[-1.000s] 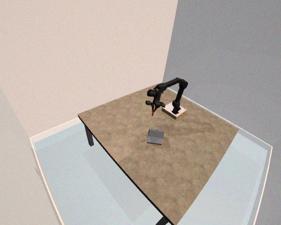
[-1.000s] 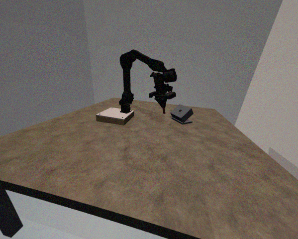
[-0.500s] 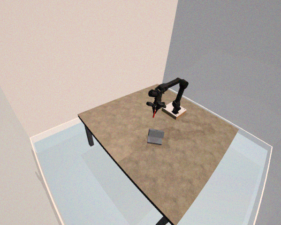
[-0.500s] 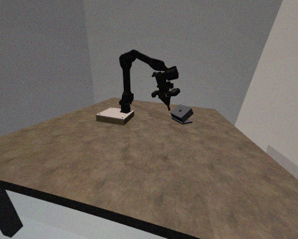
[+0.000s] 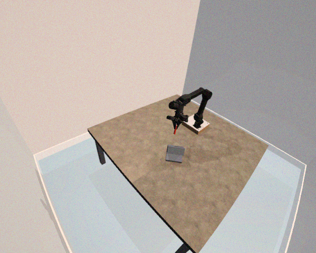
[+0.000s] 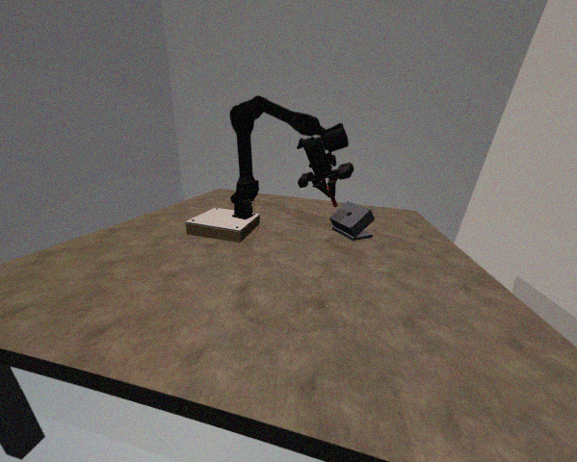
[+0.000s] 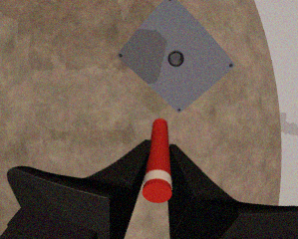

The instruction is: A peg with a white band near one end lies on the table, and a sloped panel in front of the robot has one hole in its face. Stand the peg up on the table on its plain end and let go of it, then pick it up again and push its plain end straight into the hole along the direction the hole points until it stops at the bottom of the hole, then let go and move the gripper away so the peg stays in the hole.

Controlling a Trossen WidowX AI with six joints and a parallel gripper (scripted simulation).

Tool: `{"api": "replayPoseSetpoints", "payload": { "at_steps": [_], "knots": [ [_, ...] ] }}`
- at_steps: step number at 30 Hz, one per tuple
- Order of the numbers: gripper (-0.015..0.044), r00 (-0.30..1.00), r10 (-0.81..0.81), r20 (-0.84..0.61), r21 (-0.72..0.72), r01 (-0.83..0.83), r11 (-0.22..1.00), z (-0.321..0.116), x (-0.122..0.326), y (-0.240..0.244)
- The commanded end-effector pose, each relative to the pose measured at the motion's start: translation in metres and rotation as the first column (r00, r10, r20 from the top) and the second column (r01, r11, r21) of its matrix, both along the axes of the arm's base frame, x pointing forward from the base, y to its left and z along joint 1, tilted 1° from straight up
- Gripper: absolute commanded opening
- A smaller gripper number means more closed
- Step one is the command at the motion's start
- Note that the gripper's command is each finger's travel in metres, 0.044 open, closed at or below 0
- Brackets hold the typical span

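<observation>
The red peg (image 5: 175,129) (image 6: 334,202) (image 7: 159,144) is held in the air, its white-banded end up by the fingers and its plain end pointing down and away from them. My gripper (image 5: 176,127) (image 6: 330,194) (image 7: 159,147) is shut on the peg. The grey sloped panel (image 5: 175,149) (image 6: 360,217) (image 7: 203,65) stands on the table with one round hole (image 6: 349,214) (image 7: 175,58) in its face. In the wrist view the peg's plain end shows below the panel's nearest corner, apart from the hole. A shadow covers the left part of the face.
The table (image 5: 207,185) (image 6: 278,318) carries the panel and the arm's pale base plate (image 5: 204,125) (image 6: 213,218). The panel's flat foot (image 6: 363,236) rests on the table under the block. In the wrist view the table's edge curves down the right side.
</observation>
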State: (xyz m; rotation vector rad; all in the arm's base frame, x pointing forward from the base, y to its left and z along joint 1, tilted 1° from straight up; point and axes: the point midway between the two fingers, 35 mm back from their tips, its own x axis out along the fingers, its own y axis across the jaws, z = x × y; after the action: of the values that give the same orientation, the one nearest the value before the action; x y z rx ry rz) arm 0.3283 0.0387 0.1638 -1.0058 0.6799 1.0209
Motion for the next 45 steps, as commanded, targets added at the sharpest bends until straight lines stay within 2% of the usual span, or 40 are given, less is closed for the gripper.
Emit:
{"api": "replayPoseSetpoints", "payload": {
  "at_steps": [1,9,45],
  "knots": [
    [0.0000,0.997,0.059,0.041,0.015,-0.059,0.998,0.006,0.002,0.012],
    [0.0000,0.982,0.153,0.111,0.033,-0.157,0.987,0.015,0.005,0.032],
    [0.0000,0.974,0.182,0.136,0.039,-0.189,0.981,-0.025,0.029,0.067]
  ]
}}
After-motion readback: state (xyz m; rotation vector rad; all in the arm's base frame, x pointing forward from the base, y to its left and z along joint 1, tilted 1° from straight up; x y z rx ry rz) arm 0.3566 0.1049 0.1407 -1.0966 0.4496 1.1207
